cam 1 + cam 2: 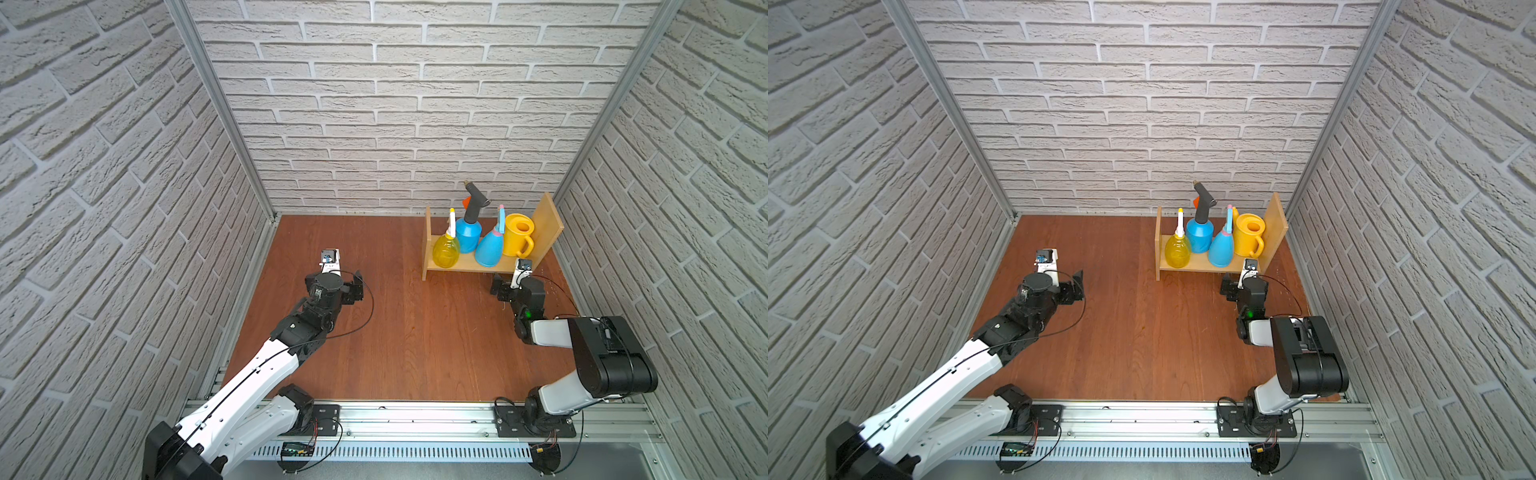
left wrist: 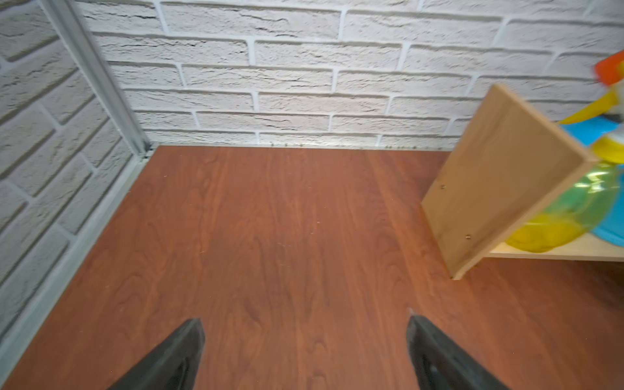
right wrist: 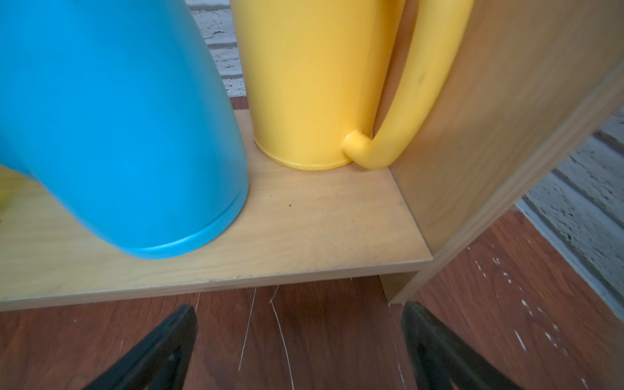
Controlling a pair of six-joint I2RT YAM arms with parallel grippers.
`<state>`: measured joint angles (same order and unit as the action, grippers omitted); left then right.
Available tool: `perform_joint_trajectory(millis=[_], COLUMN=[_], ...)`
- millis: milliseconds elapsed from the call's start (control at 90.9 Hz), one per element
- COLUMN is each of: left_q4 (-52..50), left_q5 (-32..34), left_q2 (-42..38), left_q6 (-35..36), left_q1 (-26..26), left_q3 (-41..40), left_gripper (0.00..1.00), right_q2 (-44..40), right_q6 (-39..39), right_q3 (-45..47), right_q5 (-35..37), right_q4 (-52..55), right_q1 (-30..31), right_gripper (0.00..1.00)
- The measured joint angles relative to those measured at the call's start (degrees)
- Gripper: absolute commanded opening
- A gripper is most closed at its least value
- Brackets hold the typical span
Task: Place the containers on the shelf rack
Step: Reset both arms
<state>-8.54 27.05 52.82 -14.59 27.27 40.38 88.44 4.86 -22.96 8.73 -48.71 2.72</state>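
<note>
All 4 containers stand on the horizontal board of the shelf rack (image 1: 544,224), which sits at the far right corner of the tabletop (image 1: 415,332). Counting from the rack's upright nearer the tabletop's left edge, they are:

1. The translucent yellow spray bottle (image 1: 446,248).
2. The blue pressure sprayer (image 1: 468,235), set a little further back.
3. The light-blue spray bottle (image 1: 489,249), near the board's front edge.
4. The yellow watering can (image 1: 516,239), just beside the other upright, with its handle turned toward the front right.

In the right wrist view, the bases of the light-blue spray bottle (image 3: 135,135) and the yellow watering can (image 3: 310,84) stand slightly apart.

The right gripper (image 3: 299,337) hovers over the tabletop just in front of the board's front edge, at the watering-can end. Its 2 fingers (image 3: 162,351) are spread wide with nothing between them.

The left gripper (image 2: 305,337) hangs over the tabletop nearer the left edge, well apart from the rack. Its 2 fingers (image 2: 435,354) are also wide apart and empty.
</note>
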Motion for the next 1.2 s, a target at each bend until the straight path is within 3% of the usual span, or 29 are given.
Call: perform_joint_trajectory(millis=[253, 506, 726, 836, 1199], left_q4=[7.1, 23.1, 43.4, 48.3, 54.6], left_q5=[1.2, -4.1, -18.1, -23.7, -28.7], left_q2=[6.8, 24.0, 33.9, 36.1, 36.1], left_q6=[5.7, 9.7, 11.6, 11.5, 11.5], left_q1=[-12.7, -25.7, -31.0, -33.2, -33.7], left_q3=[-3.1, -10.5, -16.3, -17.6, -17.7], left_gripper=[0.98, 0.98, 0.98, 0.98, 0.98], right_q2=[0.0, 0.0, 0.0, 0.0, 0.0], right_q6=[-0.2, -0.2, -0.3, -0.3, -0.3], right_q3=[0.0, 0.0, 0.0, 0.0, 0.0], right_q5=[0.0, 0.1, 0.1, 0.1, 0.1], right_q4=[1.4, 2.1, 2.1, 2.1, 2.1], right_q1=[0.0, 0.0, 0.0, 0.0, 0.0], right_gripper=[0.99, 0.99, 0.99, 0.99, 0.99])
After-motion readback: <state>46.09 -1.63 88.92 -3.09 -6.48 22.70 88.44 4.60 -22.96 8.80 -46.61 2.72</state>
